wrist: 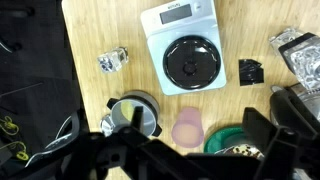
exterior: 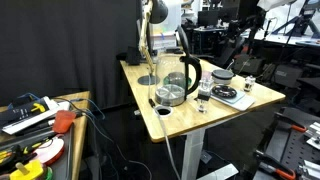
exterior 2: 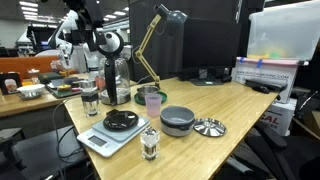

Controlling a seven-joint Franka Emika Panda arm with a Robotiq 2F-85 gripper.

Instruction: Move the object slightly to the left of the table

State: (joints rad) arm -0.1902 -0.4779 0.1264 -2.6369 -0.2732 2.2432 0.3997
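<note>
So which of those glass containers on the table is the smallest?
The short clear glass cup beside the white scale. The glass pot with the black handle, further back, stands far taller and wider.

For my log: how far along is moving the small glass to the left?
Done: nothing visible; the glass stands free on the table, beside the scale. In hand: nothing; the gripper hangs high above, open and empty. Left: descend, grasp the glass, shift it left, release.
</note>
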